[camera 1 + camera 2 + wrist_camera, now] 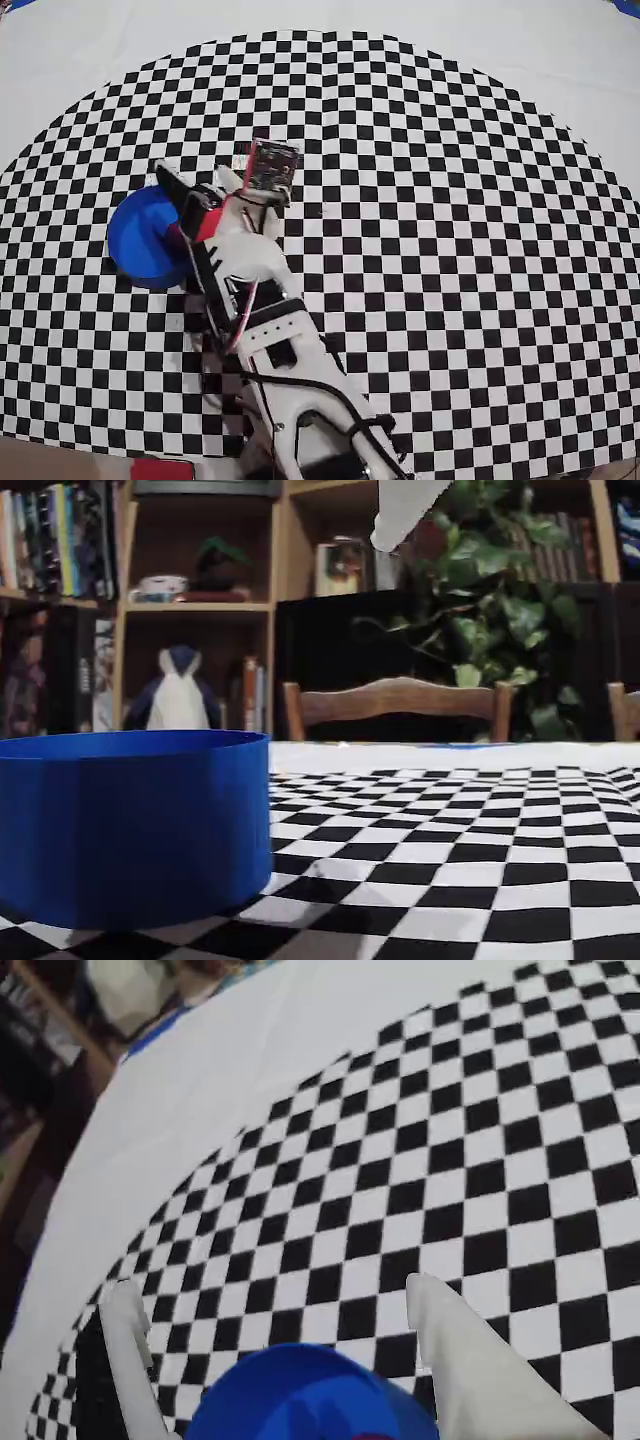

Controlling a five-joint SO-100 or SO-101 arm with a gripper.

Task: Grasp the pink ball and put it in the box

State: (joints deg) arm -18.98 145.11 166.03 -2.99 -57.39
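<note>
Wrist view alone: pink ball (pixel 372 1437) sliver inside box (pixel 300 1400).

A table (pixel 560 60) under a white cloth (pixel 90 60) carries a black-and-white checkered mat (pixel 450 200), round along its far edge in the overhead view. The blue box (pixel 135 235) stands on the mat at its left side. The arm's base (pixel 320 440) sits at the near edge.

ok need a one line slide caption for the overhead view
Arm's gripper raised beside the blue box on the checkered mat.
</note>
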